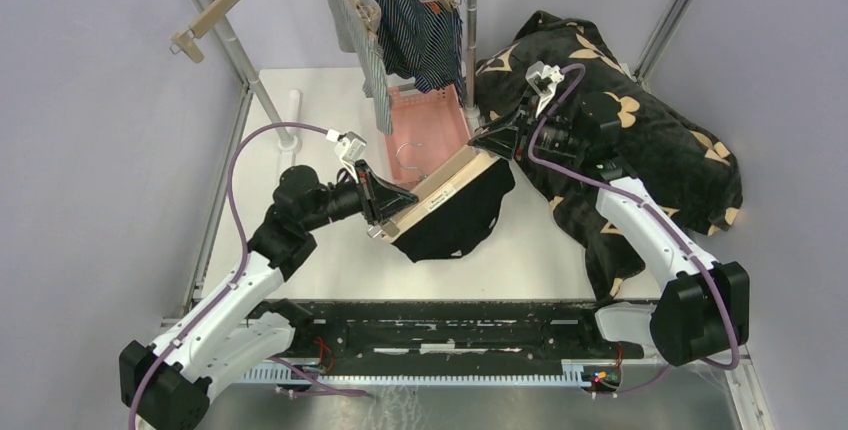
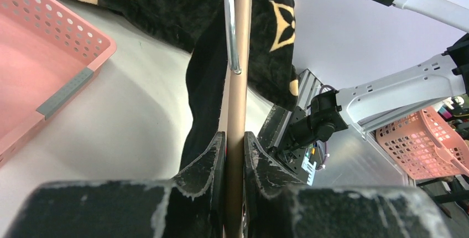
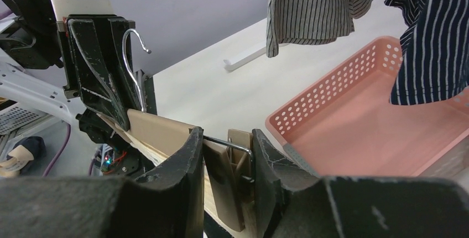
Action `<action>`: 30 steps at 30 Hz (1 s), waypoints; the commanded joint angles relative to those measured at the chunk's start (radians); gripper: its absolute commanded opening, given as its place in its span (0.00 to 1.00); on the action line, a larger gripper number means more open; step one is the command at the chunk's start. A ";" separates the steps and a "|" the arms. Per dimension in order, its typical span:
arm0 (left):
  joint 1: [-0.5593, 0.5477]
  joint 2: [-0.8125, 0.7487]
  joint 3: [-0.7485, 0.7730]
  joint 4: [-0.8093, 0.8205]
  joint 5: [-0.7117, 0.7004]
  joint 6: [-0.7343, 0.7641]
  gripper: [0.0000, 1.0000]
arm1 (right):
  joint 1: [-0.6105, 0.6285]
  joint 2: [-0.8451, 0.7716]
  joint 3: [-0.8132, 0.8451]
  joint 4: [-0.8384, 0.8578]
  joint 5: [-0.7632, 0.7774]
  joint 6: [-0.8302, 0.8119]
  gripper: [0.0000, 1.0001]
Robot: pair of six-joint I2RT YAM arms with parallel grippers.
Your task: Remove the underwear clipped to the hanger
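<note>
A wooden hanger is held between both grippers above the table. The plain black underwear hangs clipped under it. My left gripper is shut on the hanger's bar near its metal hook; black cloth hangs beside the bar. My right gripper is shut on the hanger's wooden clip at the far end, one finger on each side of it. The grey-and-white striped underwear and the navy striped underwear hang clipped to hangers on the rack behind.
A pink perforated basket stands under the hanging garments. The big black blanket with tan flower marks lies at the right, under my right arm. Rack poles rise behind, and a bare wooden hanger hangs at top left.
</note>
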 commanded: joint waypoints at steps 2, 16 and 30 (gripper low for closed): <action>-0.008 0.018 0.016 0.135 -0.001 -0.041 0.03 | 0.031 -0.041 -0.012 0.063 -0.054 0.004 0.02; -0.008 0.010 0.022 0.247 0.034 -0.031 0.03 | 0.033 -0.053 -0.021 0.269 -0.112 0.195 0.01; -0.008 0.048 0.133 0.242 0.051 0.013 0.03 | 0.032 -0.116 -0.016 0.102 -0.098 0.079 0.68</action>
